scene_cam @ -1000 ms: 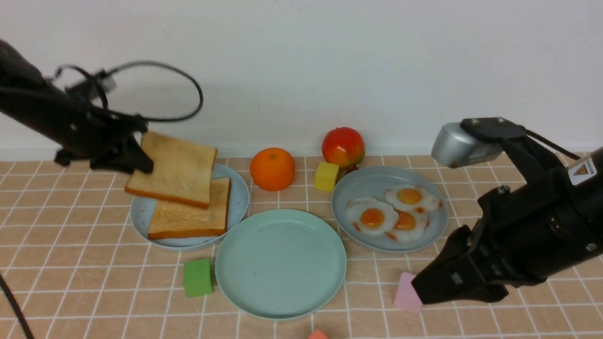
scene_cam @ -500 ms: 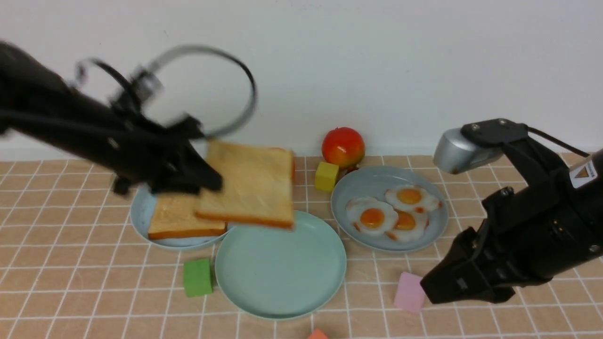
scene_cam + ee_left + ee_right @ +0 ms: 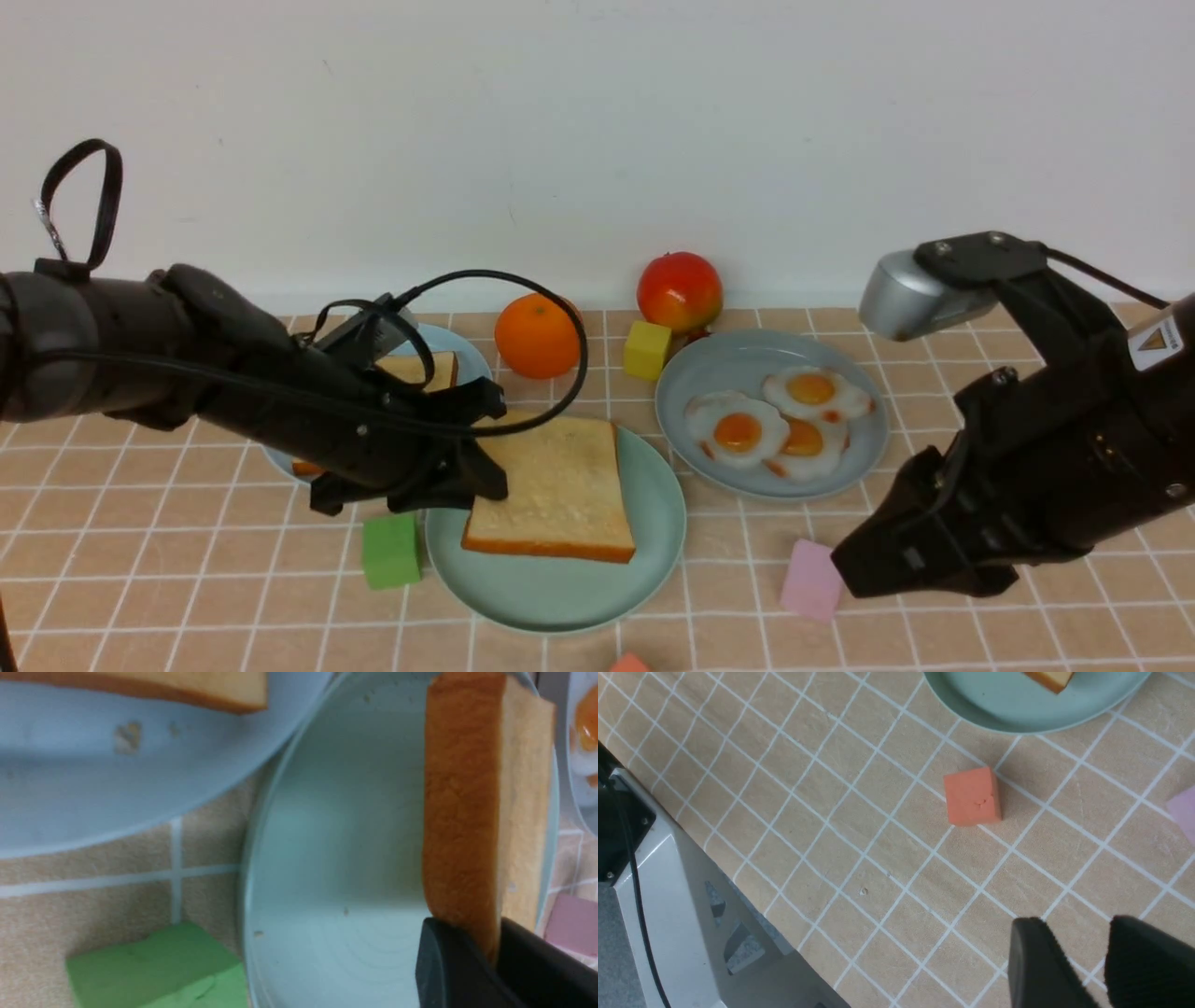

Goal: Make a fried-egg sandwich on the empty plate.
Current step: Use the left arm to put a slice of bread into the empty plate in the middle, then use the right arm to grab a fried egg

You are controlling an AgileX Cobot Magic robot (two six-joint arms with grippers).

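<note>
The tiled bench (image 3: 187,579) carries three plates. The left arm (image 3: 187,383) reaches over it and its jaws are clamped on one edge of a toast slice (image 3: 560,485), one on each face in the left wrist view. The right arm (image 3: 1055,467) hangs above bare tiles, its jaws part open with a gap between them, holding nothing. The mint-green plate (image 3: 560,588) lies under the gripped slice; whether the slice rests on it I cannot tell. The grey-blue plate (image 3: 691,373) holds three overlapping fried eggs (image 3: 738,431). The pale blue plate (image 3: 117,774) keeps the second toast slice (image 3: 431,369). An orange (image 3: 537,334) and a red fruit (image 3: 680,291) sit behind. A green cube (image 3: 392,551) is just beside the mint plate, and a pink cube (image 3: 808,581) lies near the right jaws.
</note>
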